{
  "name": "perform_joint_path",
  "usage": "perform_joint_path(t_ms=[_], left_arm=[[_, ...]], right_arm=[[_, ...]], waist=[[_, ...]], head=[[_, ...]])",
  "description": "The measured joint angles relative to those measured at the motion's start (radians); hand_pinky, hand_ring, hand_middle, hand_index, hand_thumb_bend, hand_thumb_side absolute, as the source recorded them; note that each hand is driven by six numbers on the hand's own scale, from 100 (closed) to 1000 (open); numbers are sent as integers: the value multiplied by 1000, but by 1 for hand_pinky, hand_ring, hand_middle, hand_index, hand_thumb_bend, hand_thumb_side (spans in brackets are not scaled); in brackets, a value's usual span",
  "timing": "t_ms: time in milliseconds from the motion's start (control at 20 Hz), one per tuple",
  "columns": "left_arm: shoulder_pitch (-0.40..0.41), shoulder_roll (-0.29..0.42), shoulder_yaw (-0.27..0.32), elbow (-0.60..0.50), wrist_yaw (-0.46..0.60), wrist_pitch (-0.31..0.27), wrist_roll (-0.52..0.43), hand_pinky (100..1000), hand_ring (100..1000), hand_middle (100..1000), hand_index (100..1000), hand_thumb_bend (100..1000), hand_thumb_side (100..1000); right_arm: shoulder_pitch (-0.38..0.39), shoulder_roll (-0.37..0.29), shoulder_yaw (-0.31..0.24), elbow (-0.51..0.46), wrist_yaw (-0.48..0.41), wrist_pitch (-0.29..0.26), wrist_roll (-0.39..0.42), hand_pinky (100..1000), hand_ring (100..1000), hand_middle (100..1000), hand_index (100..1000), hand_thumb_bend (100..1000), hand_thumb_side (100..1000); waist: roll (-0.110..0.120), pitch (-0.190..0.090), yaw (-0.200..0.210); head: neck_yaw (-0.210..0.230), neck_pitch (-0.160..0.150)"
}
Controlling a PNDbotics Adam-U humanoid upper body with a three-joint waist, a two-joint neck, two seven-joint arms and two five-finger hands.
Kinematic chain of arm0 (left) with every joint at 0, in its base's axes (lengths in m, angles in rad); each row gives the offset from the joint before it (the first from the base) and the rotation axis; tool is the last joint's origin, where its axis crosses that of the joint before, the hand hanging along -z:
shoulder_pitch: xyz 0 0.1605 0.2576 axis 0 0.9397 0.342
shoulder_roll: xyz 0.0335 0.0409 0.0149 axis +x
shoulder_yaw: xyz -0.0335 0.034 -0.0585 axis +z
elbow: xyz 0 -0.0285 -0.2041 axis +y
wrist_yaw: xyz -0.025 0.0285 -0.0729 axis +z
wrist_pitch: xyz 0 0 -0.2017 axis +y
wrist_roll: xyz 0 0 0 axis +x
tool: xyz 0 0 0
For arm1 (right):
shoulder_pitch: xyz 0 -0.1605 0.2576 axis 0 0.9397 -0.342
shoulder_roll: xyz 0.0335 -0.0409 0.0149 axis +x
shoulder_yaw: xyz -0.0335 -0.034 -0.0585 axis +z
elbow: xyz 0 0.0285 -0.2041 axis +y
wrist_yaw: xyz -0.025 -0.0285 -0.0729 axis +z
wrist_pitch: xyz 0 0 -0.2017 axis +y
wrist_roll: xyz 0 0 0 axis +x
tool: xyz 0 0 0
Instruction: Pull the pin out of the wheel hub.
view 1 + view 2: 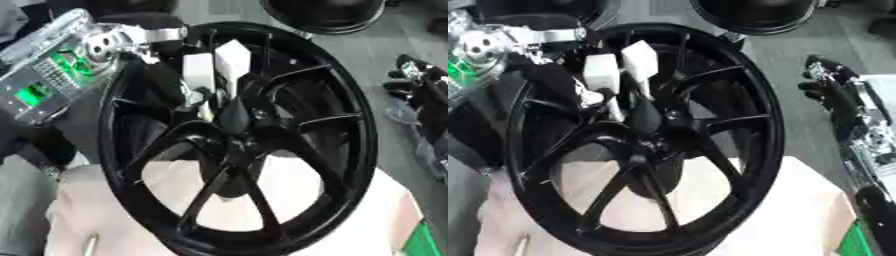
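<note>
Black wheel lying flat, left hand (206,70) at its centre

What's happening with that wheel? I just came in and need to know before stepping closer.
The robot's left hand reaches in from the upper left over a black spoked wheel that lies flat on a pale surface. Its fingers are down at the wheel hub, apparently working at a white-capped pin. The right hand waits off to the right, away from the wheel. Whether the pin has been pulled is not visible.
</note>
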Motion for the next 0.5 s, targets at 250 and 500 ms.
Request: perform_joint_path(t_ms=[250,500], left_arm=[[40,110,111,-131,5,-10,-10,705,615,525,434,145,100],[153,228,328,-246,65,12,24,704,612,522,423,128,100]], right_arm=[[2,-1,0,0,0,0,0,816,682,647,816,200,492],[3,-2,-11,0,-4,-7,-19,816,678,643,817,201,486]], waist=[[2,0,7],[-1,-1,21]], head=[[-11,1],[-28,6]])
